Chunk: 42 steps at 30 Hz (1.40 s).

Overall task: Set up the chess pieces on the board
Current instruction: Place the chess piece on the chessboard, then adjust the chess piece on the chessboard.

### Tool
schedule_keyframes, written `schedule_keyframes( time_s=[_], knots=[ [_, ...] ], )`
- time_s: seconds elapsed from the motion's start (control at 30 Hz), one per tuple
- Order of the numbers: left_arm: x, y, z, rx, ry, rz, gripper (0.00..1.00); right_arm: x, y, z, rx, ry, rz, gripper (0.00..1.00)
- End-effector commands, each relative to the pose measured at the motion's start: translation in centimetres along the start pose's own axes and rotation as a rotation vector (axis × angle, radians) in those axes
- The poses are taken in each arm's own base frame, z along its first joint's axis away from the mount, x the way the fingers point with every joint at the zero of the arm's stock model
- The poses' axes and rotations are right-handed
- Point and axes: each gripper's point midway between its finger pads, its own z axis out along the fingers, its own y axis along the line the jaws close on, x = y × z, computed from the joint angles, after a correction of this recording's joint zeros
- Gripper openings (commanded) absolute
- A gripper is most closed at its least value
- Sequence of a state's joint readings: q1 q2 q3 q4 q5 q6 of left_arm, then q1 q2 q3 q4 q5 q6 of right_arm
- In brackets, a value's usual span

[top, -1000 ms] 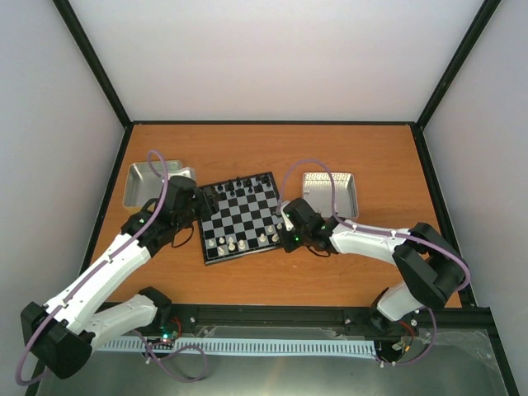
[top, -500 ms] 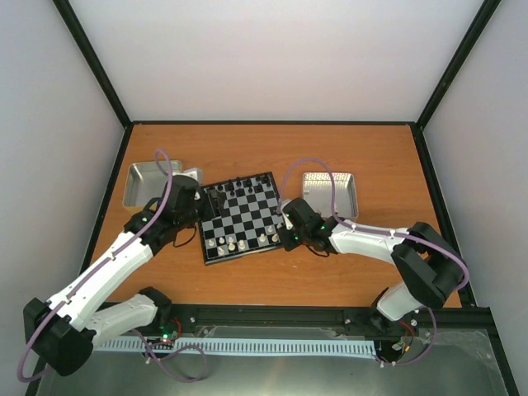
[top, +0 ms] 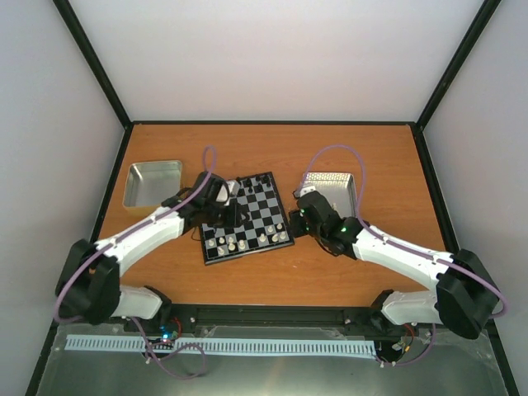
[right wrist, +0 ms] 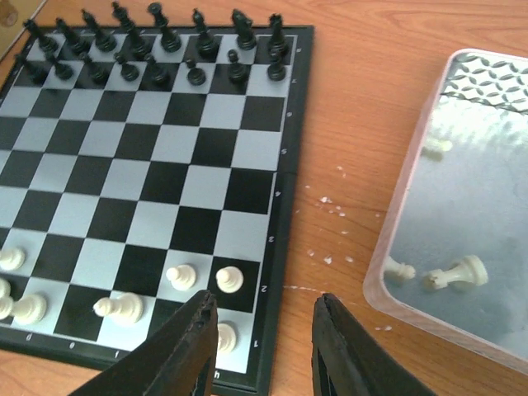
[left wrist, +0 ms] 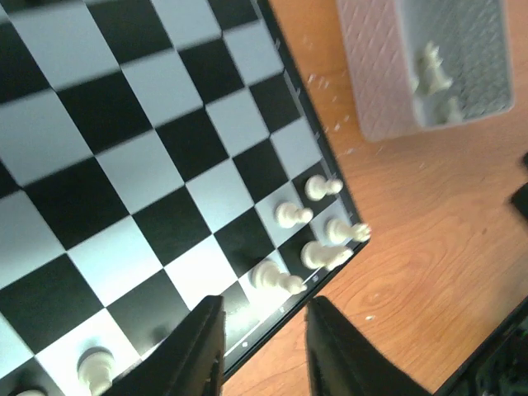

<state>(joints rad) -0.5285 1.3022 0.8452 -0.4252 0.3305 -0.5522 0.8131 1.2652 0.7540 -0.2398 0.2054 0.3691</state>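
Note:
The board [top: 262, 206] lies at mid-table, with black figures along its far rows. Several cream-white chess pieces [right wrist: 229, 279] stand on its near rows, and a cluster of them [left wrist: 292, 215] sits by the board's corner in the left wrist view. More white pieces [right wrist: 459, 271] lie in the right tray. My left gripper [top: 233, 216] hovers over the board's left half; its fingers [left wrist: 195, 355] stand apart over the near edge with nothing between them. My right gripper [top: 299, 221] is open beside the board's right edge, its fingers [right wrist: 186, 353] empty.
A square silver tray [top: 153, 183] sits at the far left, with no pieces visible in it. Another silver tray [top: 340, 188] sits right of the board, its rim [right wrist: 388, 247] close to my right gripper. Black rails border the orange table.
My left arm has swung right, from the board's left edge to above the board. My right gripper has backed off the board's right edge toward the tray.

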Motion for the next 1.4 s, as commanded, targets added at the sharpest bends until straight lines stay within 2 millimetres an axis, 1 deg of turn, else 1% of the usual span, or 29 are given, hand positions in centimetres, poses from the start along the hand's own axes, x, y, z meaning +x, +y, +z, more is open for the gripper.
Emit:
schedule_keyframes(
  time_s=[0.0,0.1,0.17,0.23,0.3,0.4,0.57,0.73,0.9,1.0,1.07,1.2,1.37],
  knots=[
    [-0.2,-2.5,1.7,0.116,0.073,0.04,0.21,-0.9,-1.4,-0.4,0.072,-0.035,0.067,0.34],
    [-0.1,-2.6,3.2,0.115,0.114,0.037,0.15,-0.5,-1.4,-0.3,0.07,-0.022,0.073,0.33],
    [0.3,-3.1,4.1,0.139,0.152,0.041,0.12,-0.3,-1.5,-0.3,0.069,-0.02,0.073,0.33],
    [0.8,-3.5,5.0,0.161,0.183,0.044,0.11,-0.2,-1.6,-0.3,0.075,-0.018,0.071,0.33],
    [1.5,-3.6,6.0,0.167,0.225,0.044,0.11,-0.2,-1.7,-0.3,0.079,-0.021,0.069,0.33],
    [1.8,-3.3,7.0,0.138,0.247,0.04,0.09,-0.2,-1.9,-0.4,0.083,-0.022,0.066,0.33],
    [1.7,-2.6,7.6,0.1,0.247,0.039,0.09,-0.2,-1.9,-0.4,0.083,-0.022,0.067,0.33],
    [2.8,-1.3,8.4,0.062,0.286,0.039,0.08,-0.2,-2.0,-0.4,0.084,-0.023,0.067,0.33],
    [3.8,-1.3,9.0,0.082,0.328,0.043,0.08,-0.1,-2.1,-0.3,0.089,-0.02,0.065,0.33],
    [4.0,-0.8,9.2,0.068,0.333,0.034,0.08,-0.2,-2.1,-0.4,0.088,-0.024,0.068,0.33],
    [4.2,-1.0,9.4,0.081,0.341,0.036,0.08,-0.1,-2.1,-0.4,0.089,-0.025,0.068,0.33],
    [4.7,-1.2,9.3,0.105,0.357,0.048,0.08,-0.1,-2.3,-0.4,0.096,-0.022,0.065,0.33],
    [5.4,-0.8,9.4,0.098,0.377,0.058,0.08,-0.2,-2.3,-0.4,0.096,-0.026,0.067,0.33]
  ],
)
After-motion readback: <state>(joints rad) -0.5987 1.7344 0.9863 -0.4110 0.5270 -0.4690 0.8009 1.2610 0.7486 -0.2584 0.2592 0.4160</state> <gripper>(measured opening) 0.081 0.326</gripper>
